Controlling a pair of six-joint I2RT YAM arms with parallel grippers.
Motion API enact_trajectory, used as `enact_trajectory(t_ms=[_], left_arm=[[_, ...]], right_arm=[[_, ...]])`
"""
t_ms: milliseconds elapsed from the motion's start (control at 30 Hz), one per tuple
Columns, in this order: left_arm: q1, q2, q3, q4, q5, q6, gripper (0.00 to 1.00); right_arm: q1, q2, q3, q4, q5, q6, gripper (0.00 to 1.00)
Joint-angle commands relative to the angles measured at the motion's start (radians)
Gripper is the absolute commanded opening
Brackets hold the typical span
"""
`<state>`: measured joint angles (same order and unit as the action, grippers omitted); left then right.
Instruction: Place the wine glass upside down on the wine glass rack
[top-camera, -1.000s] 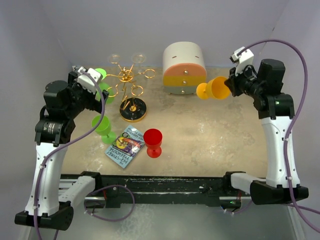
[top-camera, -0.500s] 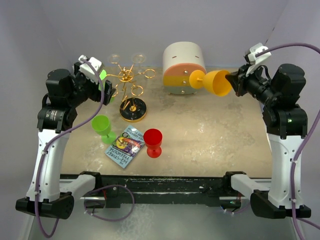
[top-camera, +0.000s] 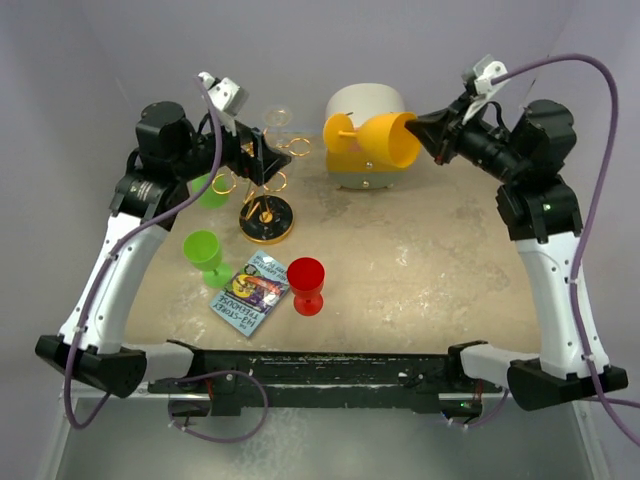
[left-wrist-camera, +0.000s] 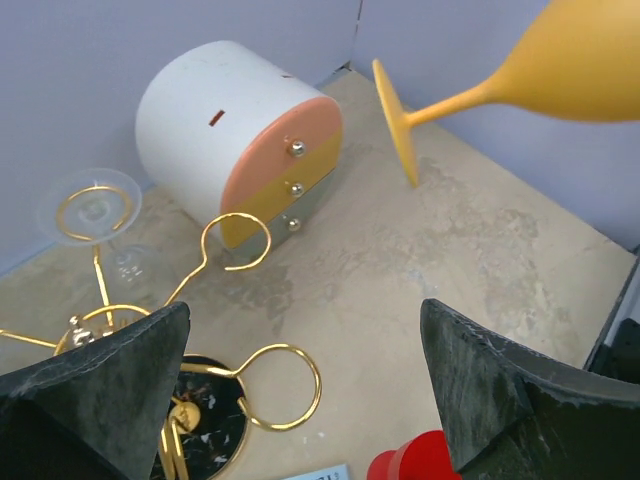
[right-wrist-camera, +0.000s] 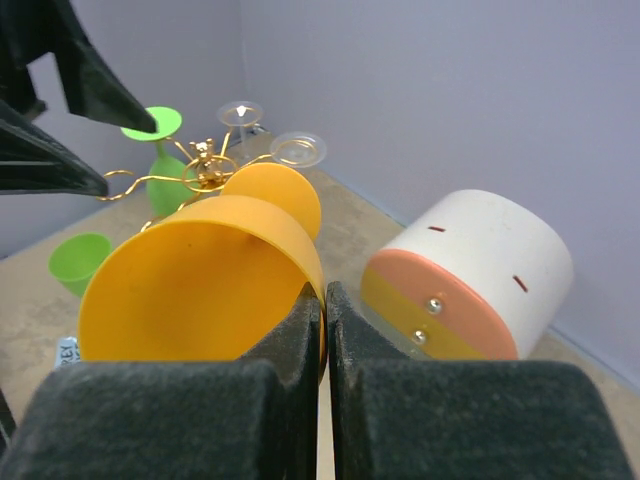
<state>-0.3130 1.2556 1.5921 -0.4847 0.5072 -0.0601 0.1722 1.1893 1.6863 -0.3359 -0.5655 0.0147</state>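
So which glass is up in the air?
The orange wine glass, pinched at its rim by the right gripper, tipped sideways. The red glass and the near green glass stand upright on the table.

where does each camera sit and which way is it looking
top external: above and behind the bases, looking down on the table; both arms show.
left wrist: on the left arm, facing over the wine glass rack toward the drawer box; open left claw shows.
right wrist: behind the right claw, shut on the orange wine glass rim.
shared: both wrist views show box, rack and glass.
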Motion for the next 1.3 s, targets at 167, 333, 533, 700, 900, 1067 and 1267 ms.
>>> enact_trajectory(t_ms=[167,333,533,700,900,1067,1267], left_arm=[[-0.030,0.108,0.032,0.168,0.114,-0.237,0.92],[-0.038,0.124,0.021,0.213,0.111,-0.272,0.81],[-0.072,0.134,0.022,0.209,0.092,-0.299,0.69],[-0.083,0.147,0.017,0.207,0.074,-0.309,0.60],[-0.087,0.161,0.015,0.221,0.076,-0.312,0.48],[-0.090,0.168,0.016,0.226,0.083,-0.325,0.37],[-0.090,0.149,-0.009,0.242,0.093,-0.326,0.03]], right_arm=[[0.086,0.067,0.029,0.132,-0.009,0.041,0.00],[0.103,0.071,0.021,0.136,-0.037,0.056,0.00],[0.117,0.069,0.030,0.155,-0.054,0.065,0.00],[0.122,0.062,0.031,0.150,-0.060,0.059,0.00],[0.127,0.055,0.008,0.156,-0.081,0.058,0.00],[0.128,0.052,-0.006,0.164,-0.092,0.059,0.00],[0.128,0.036,-0.037,0.179,-0.083,0.057,0.00]])
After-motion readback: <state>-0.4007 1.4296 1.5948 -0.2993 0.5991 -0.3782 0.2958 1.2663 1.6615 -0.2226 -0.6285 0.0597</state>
